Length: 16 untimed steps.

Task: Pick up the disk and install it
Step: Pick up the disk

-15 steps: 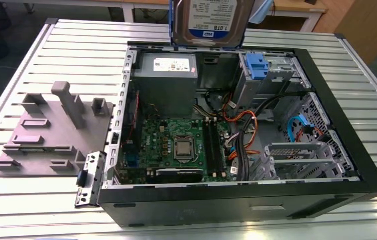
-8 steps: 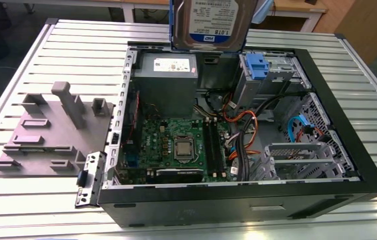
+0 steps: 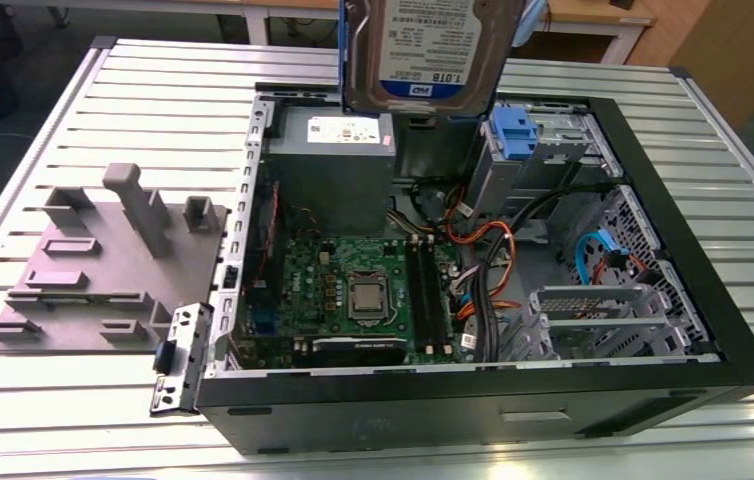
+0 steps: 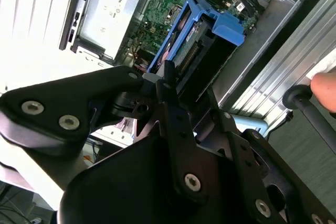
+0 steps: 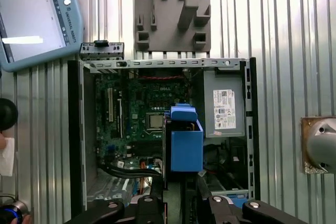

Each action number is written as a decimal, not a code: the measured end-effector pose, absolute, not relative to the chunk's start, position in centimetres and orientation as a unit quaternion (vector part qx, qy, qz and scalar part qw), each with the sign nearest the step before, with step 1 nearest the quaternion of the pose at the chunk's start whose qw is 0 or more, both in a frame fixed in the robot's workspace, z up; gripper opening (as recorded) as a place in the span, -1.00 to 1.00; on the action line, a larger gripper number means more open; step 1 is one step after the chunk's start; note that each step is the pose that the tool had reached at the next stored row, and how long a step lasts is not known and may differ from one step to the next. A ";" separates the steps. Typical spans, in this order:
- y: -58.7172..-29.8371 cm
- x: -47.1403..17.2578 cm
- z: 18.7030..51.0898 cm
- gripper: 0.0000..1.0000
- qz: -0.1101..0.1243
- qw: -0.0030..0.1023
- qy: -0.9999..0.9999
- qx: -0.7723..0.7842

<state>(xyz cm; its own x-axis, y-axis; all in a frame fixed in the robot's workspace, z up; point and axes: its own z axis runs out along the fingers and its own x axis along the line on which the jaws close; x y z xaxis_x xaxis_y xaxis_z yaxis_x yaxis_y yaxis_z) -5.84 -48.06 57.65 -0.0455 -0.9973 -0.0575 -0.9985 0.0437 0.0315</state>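
gripper: clenched on the disk; in the second wrist view its fingers are pressed on the drive's near end.
disk: held in the air, projecting beyond the fingertips; its label is faced toward the exterior view, and blue side rails are seen along its edges.
case: laid open on its side beneath the gripper, not touched by the held disk.
power supply: set inside the case, below the gripper.
blue bracket: seated in the case's drive bay, below the gripper.
grey block: laid on the slatted table outside the case, farther from the gripper than the case.
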 end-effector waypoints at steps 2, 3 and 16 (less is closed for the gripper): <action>-48.4 -5.8 57.6 -0.30 0.031 0.010 0.722 -0.691; -48.6 -5.8 57.6 -0.30 0.031 0.010 0.722 -0.691; -52.1 -5.8 57.3 -0.30 0.031 0.010 0.722 -0.691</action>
